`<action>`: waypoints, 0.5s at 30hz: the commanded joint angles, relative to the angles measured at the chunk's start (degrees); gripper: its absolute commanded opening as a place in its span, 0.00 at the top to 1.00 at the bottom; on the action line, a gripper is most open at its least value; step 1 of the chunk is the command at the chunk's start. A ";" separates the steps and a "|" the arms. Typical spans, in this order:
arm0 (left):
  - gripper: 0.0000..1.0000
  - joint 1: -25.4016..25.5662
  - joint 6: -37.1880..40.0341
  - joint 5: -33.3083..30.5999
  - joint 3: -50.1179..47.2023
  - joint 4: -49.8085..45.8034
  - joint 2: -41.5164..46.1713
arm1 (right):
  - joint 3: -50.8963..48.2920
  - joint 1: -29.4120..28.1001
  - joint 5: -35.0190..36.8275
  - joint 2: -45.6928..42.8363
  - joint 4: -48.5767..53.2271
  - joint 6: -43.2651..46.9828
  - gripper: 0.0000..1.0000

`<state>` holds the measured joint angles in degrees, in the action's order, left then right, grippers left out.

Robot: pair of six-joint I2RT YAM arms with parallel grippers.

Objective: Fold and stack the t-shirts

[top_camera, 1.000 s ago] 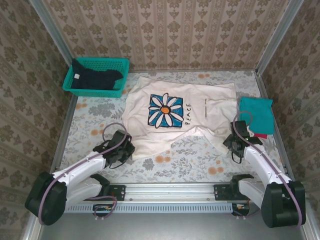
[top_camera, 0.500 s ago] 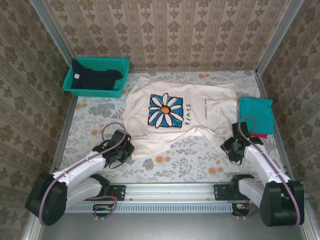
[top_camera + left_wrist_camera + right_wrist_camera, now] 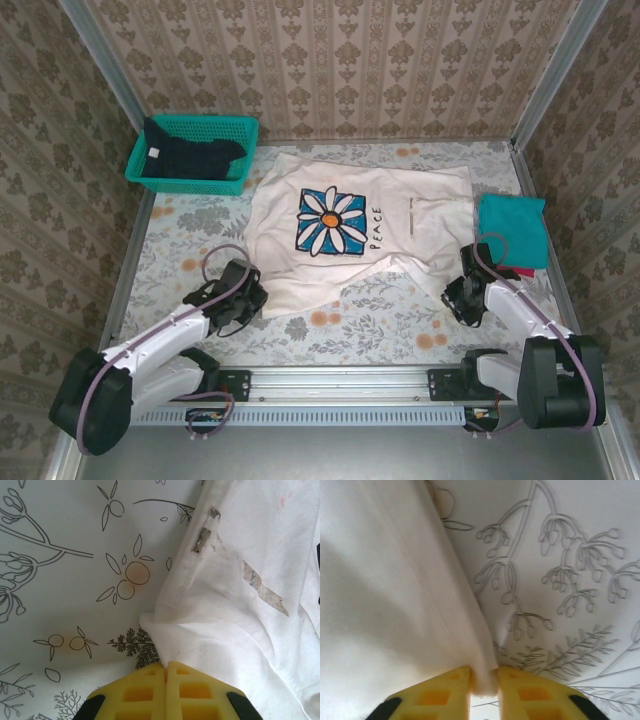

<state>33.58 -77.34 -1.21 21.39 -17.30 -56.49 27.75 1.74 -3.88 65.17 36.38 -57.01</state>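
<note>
The white shirt [image 3: 360, 225] looks soft and floppy (and light). The left claw [image 3: 165, 665] and right claw [image 3: 484, 672] pinch its near corners.

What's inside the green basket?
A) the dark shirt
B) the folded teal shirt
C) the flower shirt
A: the dark navy shirt lies in the teal basket, while the daisy shirt is spread out on the table.
</note>
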 commanded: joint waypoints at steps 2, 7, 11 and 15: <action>1.00 -0.71 1.14 -0.45 0.57 -1.89 1.93 | -0.14 0.80 0.44 0.61 -2.29 1.04 1.00; 1.00 -0.96 2.26 -2.03 1.36 -5.23 4.84 | 0.61 1.07 5.26 -7.29 2.29 2.36 1.00; 1.00 -1.96 2.95 -2.96 1.64 -8.06 7.88 | 1.78 1.58 12.56 -14.26 8.32 4.05 1.00; 1.00 -3.22 3.93 -2.14 1.77 -9.63 9.62 | 2.47 3.27 14.73 -17.39 11.46 5.14 1.00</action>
<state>31.24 -75.24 -2.39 21.50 -23.24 -48.03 28.45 3.97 5.91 49.10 42.26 -53.71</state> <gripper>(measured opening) 0.050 0.042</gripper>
